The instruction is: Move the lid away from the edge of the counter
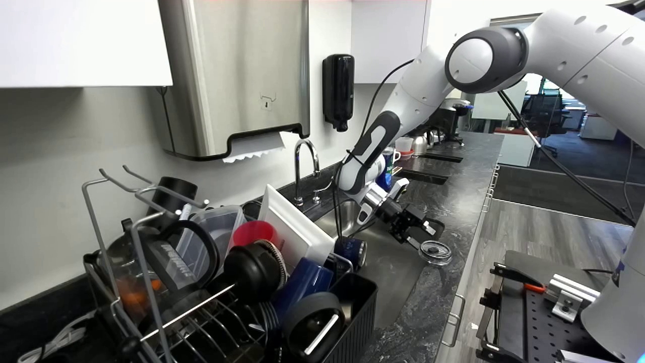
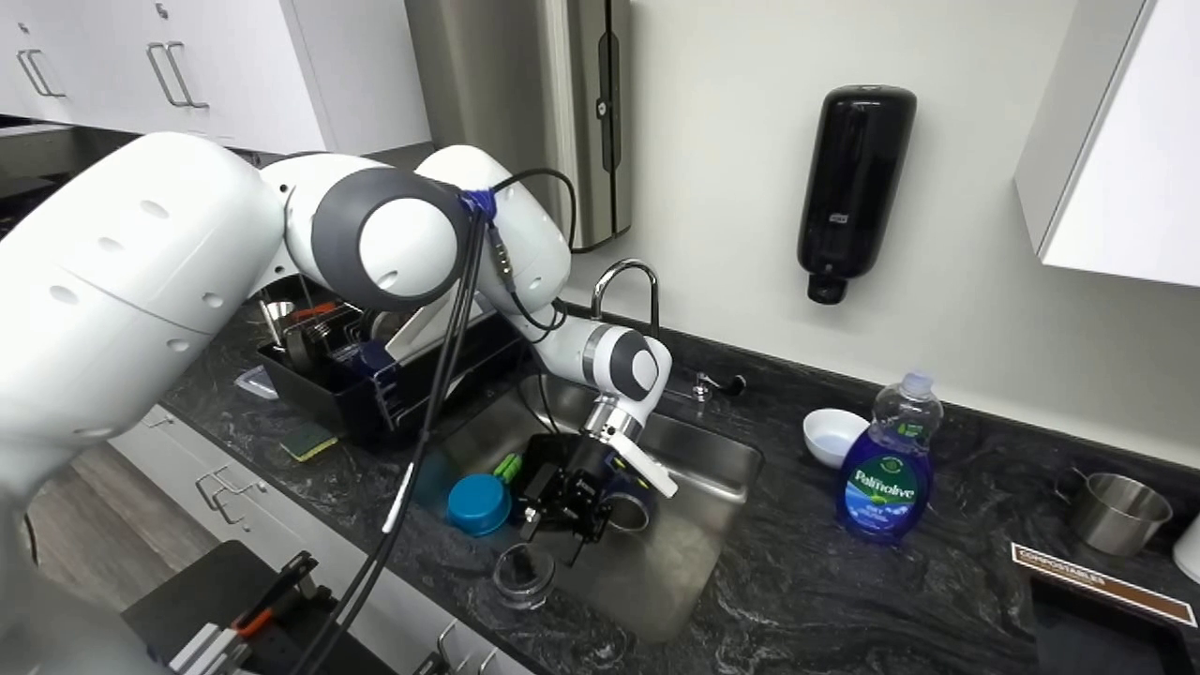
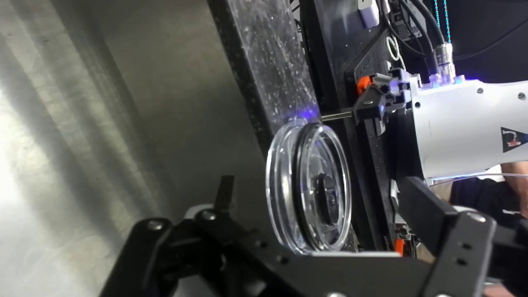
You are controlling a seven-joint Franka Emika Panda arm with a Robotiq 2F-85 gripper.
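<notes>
The clear lid (image 2: 524,575) was seen on the counter (image 2: 787,600), between its near edge and the steel sink (image 2: 670,562). Just beyond, the gripper (image 2: 553,545) was held with jaws parted; at the far side, a gooseneck faucet (image 2: 653,300) was mounted.

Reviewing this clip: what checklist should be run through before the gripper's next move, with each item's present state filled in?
1. Gripper open: ok; its fingers stand well apart.
2. Lid lined up for a grasp: ok in the wrist view, where it shows between the fingers.
3. Lid supported: ok; it rests on the narrow strip of counter beside the sink.
4. Lid away from the counter's front edge: not ok; in both exterior views it lies close to that edge.
5. Lid's rim not overhanging the sink: cannot tell from these angles.
6. Fingers free of contact with the lid: cannot tell.
</notes>
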